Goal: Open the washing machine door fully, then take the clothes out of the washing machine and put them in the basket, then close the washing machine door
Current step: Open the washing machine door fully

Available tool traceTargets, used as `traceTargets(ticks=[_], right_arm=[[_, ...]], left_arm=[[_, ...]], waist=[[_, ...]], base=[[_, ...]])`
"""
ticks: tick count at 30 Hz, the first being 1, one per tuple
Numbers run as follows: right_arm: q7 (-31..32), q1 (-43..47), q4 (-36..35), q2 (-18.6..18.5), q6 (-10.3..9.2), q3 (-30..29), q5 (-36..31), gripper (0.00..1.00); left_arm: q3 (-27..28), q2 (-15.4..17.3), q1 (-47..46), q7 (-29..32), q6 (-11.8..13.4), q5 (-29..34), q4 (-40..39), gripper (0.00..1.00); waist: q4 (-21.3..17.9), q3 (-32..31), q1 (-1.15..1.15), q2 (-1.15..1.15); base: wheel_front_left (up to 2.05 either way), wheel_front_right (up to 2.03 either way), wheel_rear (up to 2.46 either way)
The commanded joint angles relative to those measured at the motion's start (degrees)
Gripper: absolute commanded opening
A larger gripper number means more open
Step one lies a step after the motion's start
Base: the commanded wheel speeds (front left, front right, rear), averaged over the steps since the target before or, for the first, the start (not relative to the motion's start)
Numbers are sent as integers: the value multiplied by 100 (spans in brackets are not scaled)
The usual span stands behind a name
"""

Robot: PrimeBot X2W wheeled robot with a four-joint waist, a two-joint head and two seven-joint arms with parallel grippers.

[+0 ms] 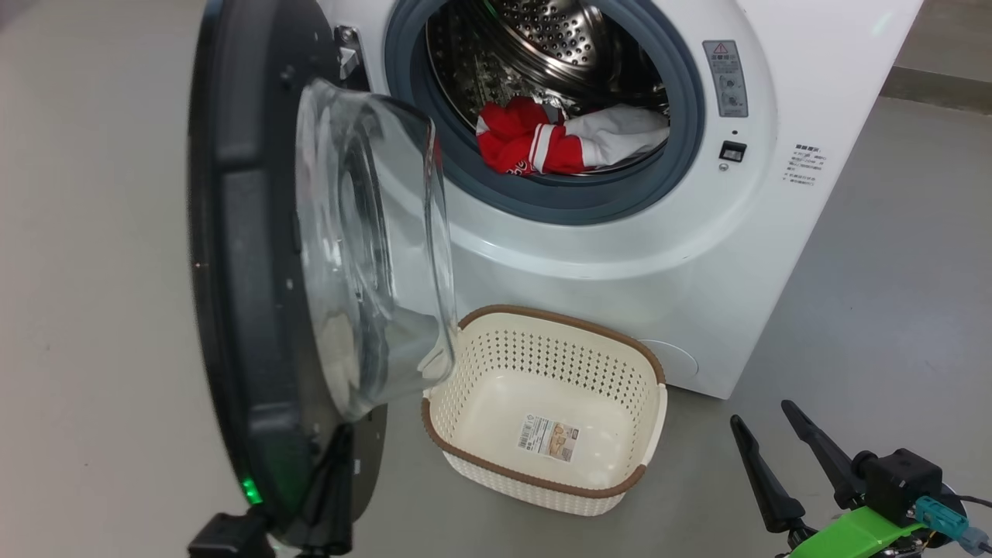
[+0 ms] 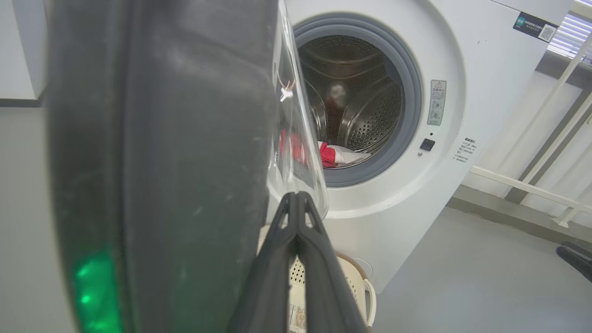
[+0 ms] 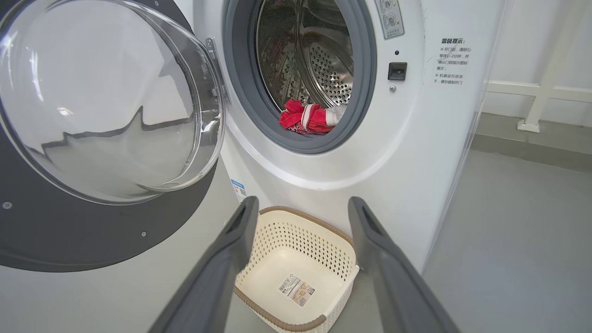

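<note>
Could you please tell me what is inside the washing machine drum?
A bundle of red-and-white clothes lies low at the front of the steel drum. Whatever is beneath that bundle is covered.

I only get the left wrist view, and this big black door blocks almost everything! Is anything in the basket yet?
Observer: No. The basket is empty, with just a label sticker on its bottom.
Operator: Where's my other gripper?
Observer: The right gripper is open, holding nothing, off to the right of the basket.
Operator: Are the clothes easy to get?
Observer: Probably. The clothes are one red and white bundle at the front edge of the drum, with nothing in front of them.
</note>
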Motion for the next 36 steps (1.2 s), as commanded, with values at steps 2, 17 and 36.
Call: traceTargets(ticks=[2,17,36], right_arm=[[-53,-77,-155,-68,36,110,-41,100],[-53,-146,-167,-112,36,161,-33,100],[-54,-459,-209,-299,36,274,-8,100]], left_arm=[[437,65,-55,-37,105,74,-158,0],[2026,169,-357,-37,-46,397,45,0],[4057,676,-1615,-37,-394,640,1202,0]], waist=[[16,10,0,0],[4,132,0,0],[-335,698,0,0]], base=[[0,0,0],[0,0,0],[0,0,0]])
